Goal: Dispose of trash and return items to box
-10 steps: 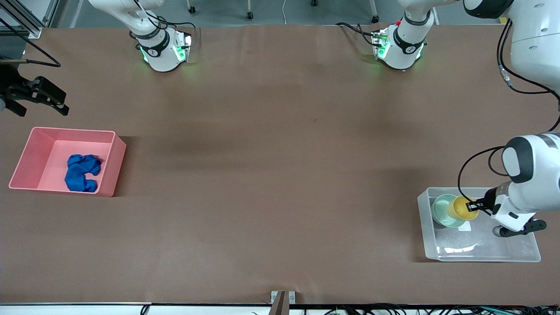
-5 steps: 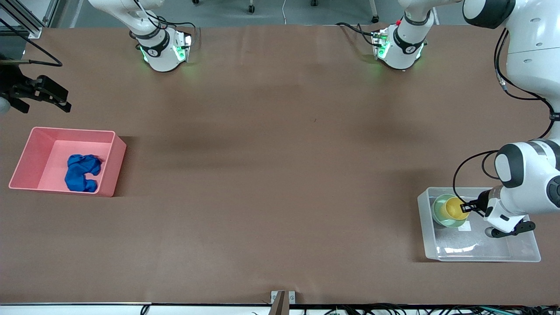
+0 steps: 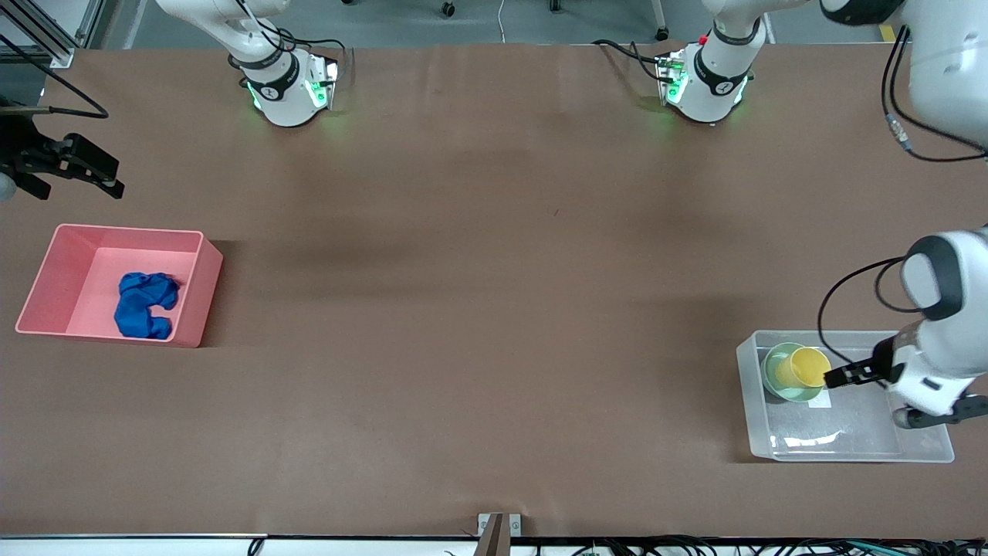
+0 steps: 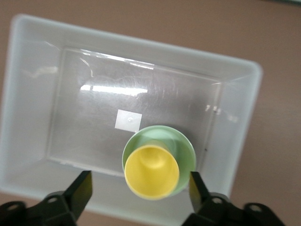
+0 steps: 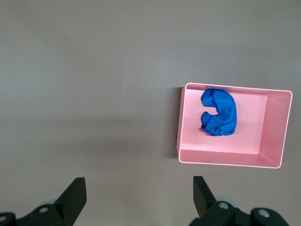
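The yellow cup [image 3: 807,366] stands inside the mint-green bowl [image 3: 774,380], which sits in a corner of the clear plastic box [image 3: 849,454] at the left arm's end of the table. My left gripper [image 3: 841,377] is open and empty, over the box just beside the cup. In the left wrist view its fingers flank the cup [image 4: 151,171] and bowl [image 4: 185,150] without touching them. The blue cloth wad [image 3: 143,304] lies in the pink bin [image 3: 123,232]. My right gripper [image 3: 73,179] is open and empty, over the bare table beside the pink bin.
The box's white sticker [image 4: 128,120] shows on its bottom beside the bowl. The right wrist view shows the pink bin [image 5: 225,157] with the cloth [image 5: 218,112] in it. Both arm bases stand along the table's edge farthest from the front camera.
My left gripper carried the tilted cup over the bowl, set it in the bowl, opened and drew back from it. The right gripper shifted only slightly.
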### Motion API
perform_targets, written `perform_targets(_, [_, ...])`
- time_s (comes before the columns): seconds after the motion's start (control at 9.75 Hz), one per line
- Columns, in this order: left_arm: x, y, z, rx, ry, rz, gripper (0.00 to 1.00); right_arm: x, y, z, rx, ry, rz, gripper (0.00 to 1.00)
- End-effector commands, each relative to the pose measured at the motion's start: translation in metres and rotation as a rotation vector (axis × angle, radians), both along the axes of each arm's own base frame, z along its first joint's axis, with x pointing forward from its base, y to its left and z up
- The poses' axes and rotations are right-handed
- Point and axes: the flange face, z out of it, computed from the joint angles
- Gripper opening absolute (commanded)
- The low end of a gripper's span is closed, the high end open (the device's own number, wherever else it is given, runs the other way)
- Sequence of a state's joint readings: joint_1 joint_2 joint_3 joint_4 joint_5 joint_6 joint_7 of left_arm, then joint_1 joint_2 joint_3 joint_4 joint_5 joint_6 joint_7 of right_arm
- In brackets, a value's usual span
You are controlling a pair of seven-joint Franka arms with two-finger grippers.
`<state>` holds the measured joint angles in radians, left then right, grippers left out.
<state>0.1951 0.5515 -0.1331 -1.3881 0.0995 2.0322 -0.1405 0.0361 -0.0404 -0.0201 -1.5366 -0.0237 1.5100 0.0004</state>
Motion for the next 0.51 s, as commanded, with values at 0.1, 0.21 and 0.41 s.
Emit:
perform_targets(0.1, [-0.046,-0.032,0.109,0.011,0.002,-0.048,1.0,-0.001,-0.002,0.001,-0.013,0.004,-0.012,1.0])
perform_targets(0.21, [-0.063,-0.042,0.143,0.007,-0.002,-0.056,1.0,-0.001,-0.003,0.001,-0.011,0.004,-0.014,1.0])
perform_targets(0.41, [-0.099,-0.062,0.189,-0.025,0.037,-0.077,1.0,-0.001,-0.002,0.001,-0.008,0.003,-0.013,1.0])
